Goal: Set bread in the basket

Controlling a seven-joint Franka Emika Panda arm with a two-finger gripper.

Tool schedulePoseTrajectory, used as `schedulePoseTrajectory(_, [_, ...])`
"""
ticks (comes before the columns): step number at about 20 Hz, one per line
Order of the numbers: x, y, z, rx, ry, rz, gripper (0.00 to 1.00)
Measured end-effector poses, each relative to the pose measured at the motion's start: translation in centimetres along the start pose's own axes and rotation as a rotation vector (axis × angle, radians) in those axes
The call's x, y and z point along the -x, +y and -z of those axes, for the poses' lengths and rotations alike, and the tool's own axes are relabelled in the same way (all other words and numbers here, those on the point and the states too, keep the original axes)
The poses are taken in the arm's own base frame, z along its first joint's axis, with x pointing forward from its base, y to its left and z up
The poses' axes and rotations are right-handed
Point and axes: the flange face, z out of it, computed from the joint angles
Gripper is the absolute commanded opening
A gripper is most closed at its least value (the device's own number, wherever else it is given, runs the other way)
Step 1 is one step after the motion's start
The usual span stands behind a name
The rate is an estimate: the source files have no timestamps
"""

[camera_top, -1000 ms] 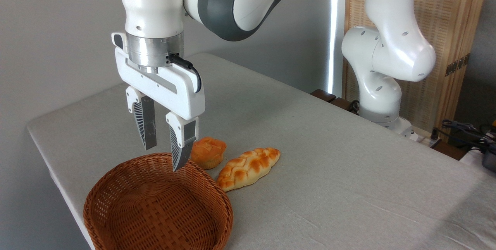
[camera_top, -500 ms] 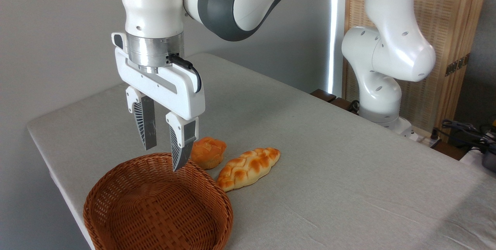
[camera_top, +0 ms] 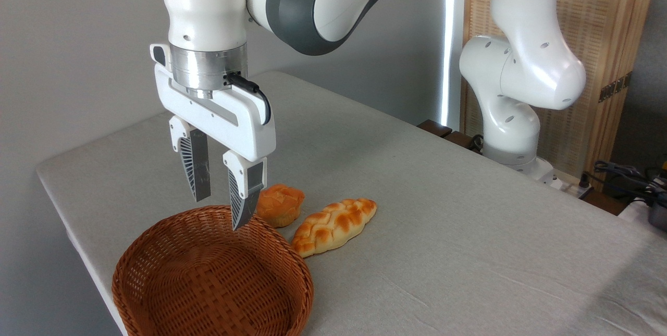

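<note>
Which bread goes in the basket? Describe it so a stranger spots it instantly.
Find the round wicker basket at the table's near corner. Just behind its far rim sits the bun: small, squat, orange, unlike the long braided loaf on its right.

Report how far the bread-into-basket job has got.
Nothing is done yet: the basket holds nothing, and the bread sits on the table beside the braided loaf. In hand: the gripper hangs open and empty above the basket's far rim, close to the bread. Left: grasp the bread, lift it and release it in the basket.
</note>
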Motion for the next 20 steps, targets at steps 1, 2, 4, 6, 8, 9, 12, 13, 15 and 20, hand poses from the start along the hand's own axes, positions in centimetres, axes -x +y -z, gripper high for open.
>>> schedulePoseTrajectory(1, [0.0, 0.0, 0.0, 0.000, 0.000, 0.000, 1.00])
schedulePoseTrajectory(2, [0.0, 0.0, 0.0, 0.000, 0.000, 0.000, 1.00])
schedulePoseTrajectory(4, [0.0, -0.1, 0.0, 0.000, 0.000, 0.001, 1.00])
schedulePoseTrajectory(6, [0.1, -0.1, 0.0, -0.001, 0.000, 0.002, 1.00])
schedulePoseTrajectory(8, [0.1, -0.1, 0.0, -0.001, 0.000, 0.002, 1.00])
schedulePoseTrajectory(9, [0.1, -0.1, 0.0, 0.000, 0.000, 0.002, 1.00])
schedulePoseTrajectory(12, [0.0, 0.0, -0.1, 0.002, -0.003, 0.000, 1.00])
schedulePoseTrajectory(13, [0.0, 0.0, -0.2, 0.004, -0.005, 0.000, 1.00])
schedulePoseTrajectory(15, [0.0, 0.2, -0.6, 0.011, -0.015, -0.002, 1.00])
schedulePoseTrajectory(20, [0.3, 1.7, -2.9, 0.042, -0.056, -0.020, 1.00])
